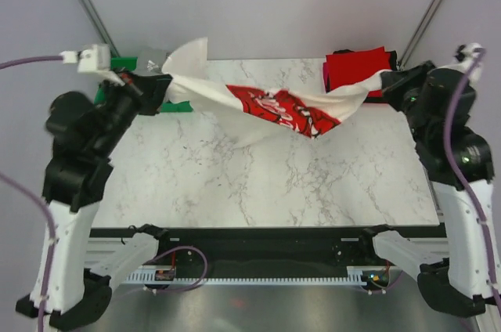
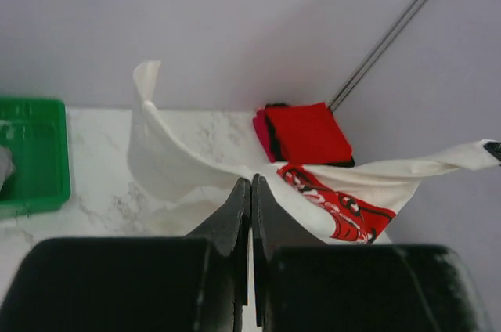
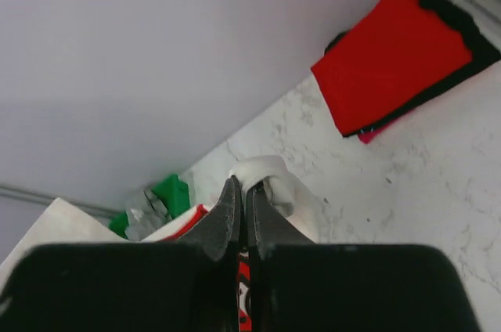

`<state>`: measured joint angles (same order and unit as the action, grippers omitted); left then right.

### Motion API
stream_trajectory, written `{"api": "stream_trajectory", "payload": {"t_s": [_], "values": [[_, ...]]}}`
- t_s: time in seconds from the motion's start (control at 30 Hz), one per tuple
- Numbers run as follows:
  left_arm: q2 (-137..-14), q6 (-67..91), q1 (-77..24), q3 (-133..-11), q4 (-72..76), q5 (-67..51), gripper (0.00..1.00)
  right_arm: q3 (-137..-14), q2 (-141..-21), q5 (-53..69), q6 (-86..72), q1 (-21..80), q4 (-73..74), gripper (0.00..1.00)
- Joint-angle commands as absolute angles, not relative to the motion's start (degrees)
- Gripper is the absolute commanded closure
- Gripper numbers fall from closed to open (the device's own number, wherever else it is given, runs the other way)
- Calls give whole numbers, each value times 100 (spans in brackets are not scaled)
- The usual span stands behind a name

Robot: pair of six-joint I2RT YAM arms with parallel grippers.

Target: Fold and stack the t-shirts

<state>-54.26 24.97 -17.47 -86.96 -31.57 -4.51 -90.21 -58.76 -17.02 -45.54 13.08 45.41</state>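
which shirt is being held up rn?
The white shirt with the red print: stretched between left gripper and right gripper. The red shirt lies folded at the table's far right corner.

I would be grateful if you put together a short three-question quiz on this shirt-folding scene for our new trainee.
1. Choose one: what colour is the top shirt of the folded pile at the far right corner of the table? A red, B grey, C white.
2. True or false: the white shirt lies flat on the table.
3. Fill in the word: the left claw and the right claw are both ____ on the white shirt.

Key
1. A.
2. False: it hangs stretched between the two claws.
3. shut.
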Motion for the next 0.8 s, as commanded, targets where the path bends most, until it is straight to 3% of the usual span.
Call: {"api": "stream_trajectory", "payload": {"t_s": [0.0,0.13,0.27,0.3,0.33,0.37,0.43,0.5,0.63,0.77], "values": [[-4959,2013,-1749,-9026,-3806,-228,98,-10035,-5626,-3259,-4306,1274,5720,100],[-4353,1925,-1749,-8958,-3744,-88,98,-10083,-5187,-3778,-4561,1275,5897,100],[-3509,2187,-1749,-7702,-3560,175,98,-8451,-4249,-3780,-5421,1283,5915,98],[-3350,2493,-1749,-7021,-3603,193,93,-8003,-4062,-3675,-5614,1283,5906,89],[-3183,2653,-1749,-6622,-3612,124,81,-7084,-3904,-3404,-6069,1283,5898,78],[-2808,2828,-1749,-6235,-3656,106,45,-6605,-3580,-3306,-6308,1292,5880,39],[-2263,3593,-1749,-5241,-4093,255,7,-5365,-3202,-3095,-6940,1283,5810,2],[-1865,4205,-1749,-4531,-4401,474,0,-4627,-3016,-2928,-7101,1283,5670,2],[-959,4623,-1749,-3991,-4667,878,3,-4202,-2646,-2918,-6892,1283,5091,6],[-1334,4483,-1749,-3920,-4160,1108,6,-4139,-3239,-2010,-5575,1283,3652,12]]}}
